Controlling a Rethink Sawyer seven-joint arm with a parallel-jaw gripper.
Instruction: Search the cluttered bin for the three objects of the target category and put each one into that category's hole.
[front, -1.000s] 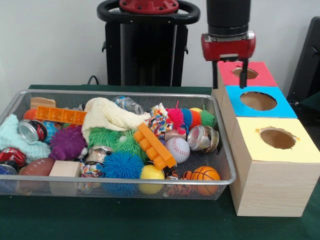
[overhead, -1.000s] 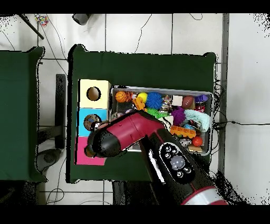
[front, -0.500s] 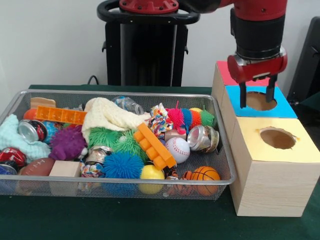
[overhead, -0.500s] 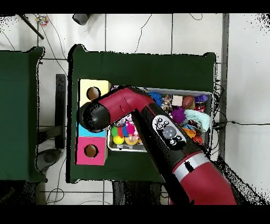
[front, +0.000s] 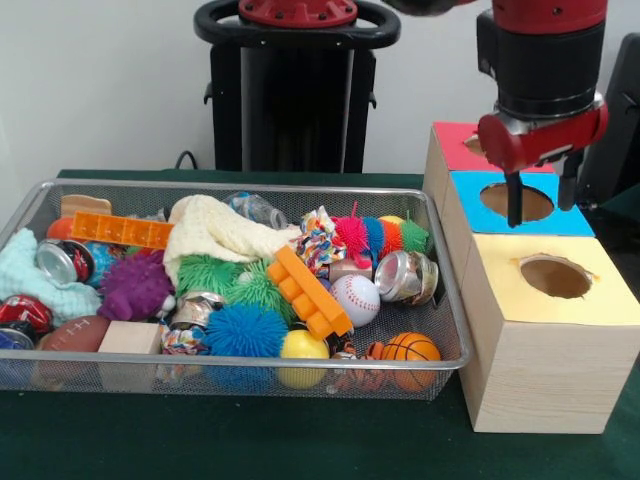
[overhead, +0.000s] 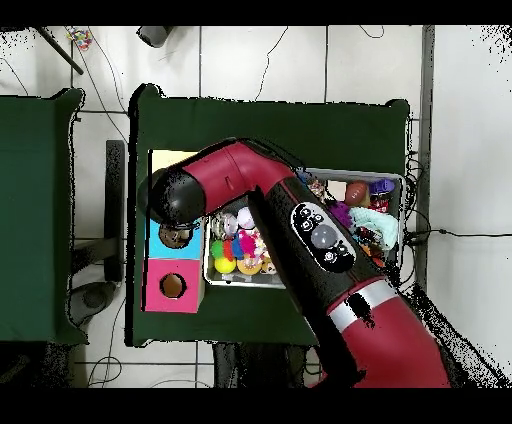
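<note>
Red gripper (front: 541, 200) hangs over the blue-topped box (front: 520, 205), fingers spread apart with nothing between them, tips off that box's round hole, toward the yellow-topped box; the yellow-topped box (front: 552, 290) sits nearest the camera and the pink-topped box (front: 470, 145) is furthest back, all three in a row just beside the wire mesh bin (front: 452, 345); bin's stuffed: baseball (front: 356, 298), mini basketball (front: 410, 348), small football (front: 72, 333), yellow ball (front: 304, 347), blue spiky ball (front: 245, 330), purple spiky ball (front: 134, 285), a crushed can (front: 405, 276), orange brick plate (front: 308, 290), cream cloth (front: 215, 230); from overhead the red arm (overhead: 300, 230) covers much of the bin and the yellow box; which category is the target, can't tell.
</note>
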